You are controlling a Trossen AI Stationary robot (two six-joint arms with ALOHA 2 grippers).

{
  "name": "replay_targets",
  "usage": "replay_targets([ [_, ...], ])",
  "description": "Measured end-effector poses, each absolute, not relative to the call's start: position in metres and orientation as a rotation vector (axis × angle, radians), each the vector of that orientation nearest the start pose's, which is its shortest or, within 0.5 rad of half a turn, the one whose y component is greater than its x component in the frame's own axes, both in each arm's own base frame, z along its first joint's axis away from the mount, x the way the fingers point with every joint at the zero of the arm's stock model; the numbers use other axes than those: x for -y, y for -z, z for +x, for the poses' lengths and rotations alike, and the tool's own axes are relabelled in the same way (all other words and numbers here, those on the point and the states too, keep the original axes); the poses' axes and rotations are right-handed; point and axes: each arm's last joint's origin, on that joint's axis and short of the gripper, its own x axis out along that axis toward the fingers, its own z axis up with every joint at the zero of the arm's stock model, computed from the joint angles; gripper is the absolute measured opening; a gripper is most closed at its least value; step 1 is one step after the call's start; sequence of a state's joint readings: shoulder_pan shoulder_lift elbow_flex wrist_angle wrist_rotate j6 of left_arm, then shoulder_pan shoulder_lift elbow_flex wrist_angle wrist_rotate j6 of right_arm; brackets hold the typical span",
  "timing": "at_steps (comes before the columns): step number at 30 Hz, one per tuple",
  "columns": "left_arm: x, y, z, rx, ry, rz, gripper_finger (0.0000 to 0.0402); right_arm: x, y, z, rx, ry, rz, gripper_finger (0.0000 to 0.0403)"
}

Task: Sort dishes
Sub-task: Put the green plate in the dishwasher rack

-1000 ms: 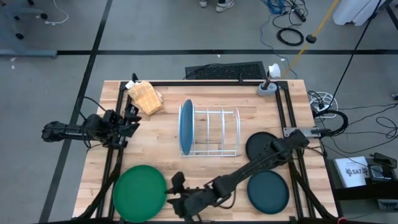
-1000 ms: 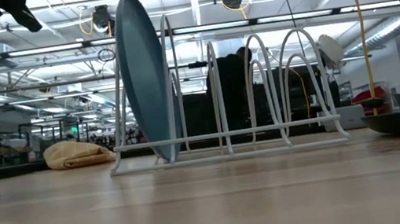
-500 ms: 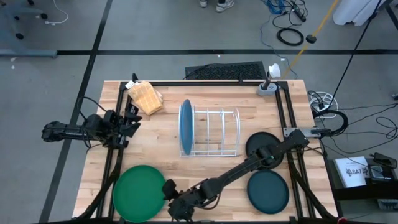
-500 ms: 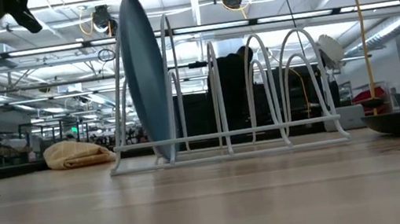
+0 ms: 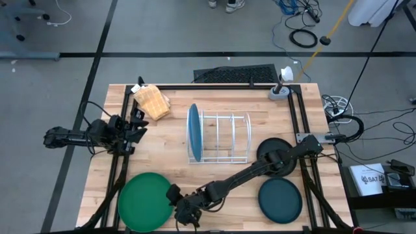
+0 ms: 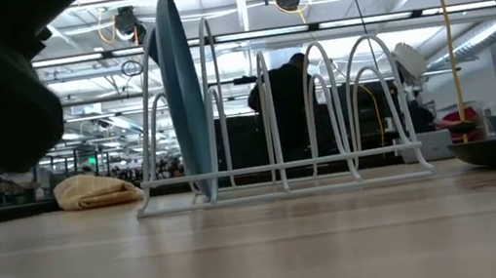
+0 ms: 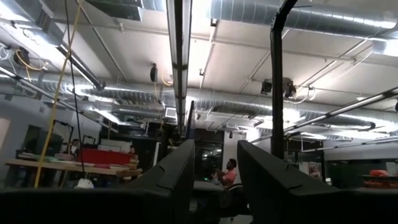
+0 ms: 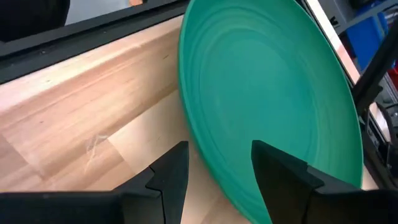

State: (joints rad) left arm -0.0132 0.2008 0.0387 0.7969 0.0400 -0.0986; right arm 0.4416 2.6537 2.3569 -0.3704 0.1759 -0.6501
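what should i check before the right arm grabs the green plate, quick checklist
1. Right claw open: ok.
2. Claw lined up on the green plate rim: ok, the rim runs between the fingers in the right wrist view.
3. Fingers already touching the plate: cannot tell.
4. Light blue plate standing in the rack, slots beside it free: ok.
5. Left claw out of the way at the table's left edge: ok.

From my station I saw a grey floor (image 5: 58,117) crossed by a dark stripe (image 5: 162,54), with cables (image 5: 304,36) lying loose. Beyond the table (image 6: 265,255), ducts (image 7: 298,18) and strip lights (image 6: 243,36) ran under the ceiling. A person (image 7: 229,172) sat far off near a red bench (image 7: 102,157).
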Motion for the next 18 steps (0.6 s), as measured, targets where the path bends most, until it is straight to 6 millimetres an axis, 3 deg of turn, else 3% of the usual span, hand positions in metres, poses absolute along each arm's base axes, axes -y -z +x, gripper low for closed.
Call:
replay_targets([
  [9,0.002,-0.233,0.091,0.629,0.062,-0.085,0.0132,-0.238,-0.153,0.53,-0.523,-0.507,-0.815,0.0169],
  [18,0.002,-0.233,0.091,0.626,0.056,-0.086,0.0132,-0.241,-0.14,0.535,-0.481,-0.535,-0.796,0.0169],
])
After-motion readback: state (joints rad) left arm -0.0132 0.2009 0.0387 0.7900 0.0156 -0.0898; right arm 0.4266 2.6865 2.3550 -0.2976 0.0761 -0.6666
